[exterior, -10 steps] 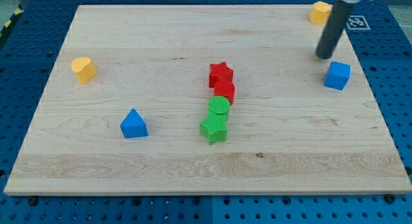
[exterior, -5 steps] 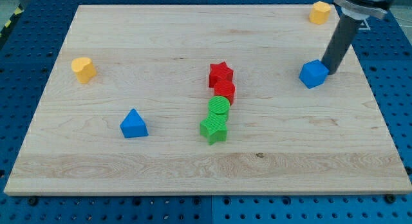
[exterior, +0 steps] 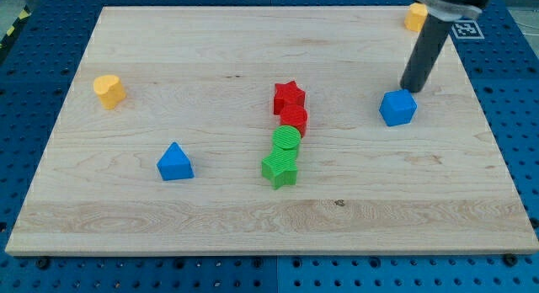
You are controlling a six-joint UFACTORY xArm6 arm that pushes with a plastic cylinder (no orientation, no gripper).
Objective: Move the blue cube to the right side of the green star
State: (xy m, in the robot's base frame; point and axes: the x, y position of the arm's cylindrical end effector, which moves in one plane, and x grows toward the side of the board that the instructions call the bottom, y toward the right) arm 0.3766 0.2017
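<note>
The blue cube point(exterior: 397, 108) sits on the wooden board at the view's right, well to the right of the green star point(exterior: 280, 168). My tip point(exterior: 410, 89) is just above the cube's upper right corner, touching or almost touching it. The green star lies near the board's centre, at the bottom of a short column of blocks. The rod rises from the tip toward the view's top right.
A green cylinder point(exterior: 287, 140), a red cylinder point(exterior: 294, 118) and a red star point(exterior: 289, 96) stack up above the green star. A blue triangle point(exterior: 174, 162) lies at left, a yellow block point(exterior: 109, 90) at far left, another yellow block point(exterior: 415, 16) at top right.
The blue cube has been pushed left and slightly down, from the far right toward the centre. My tip moved from above the cube to its right side, then followed it left.
</note>
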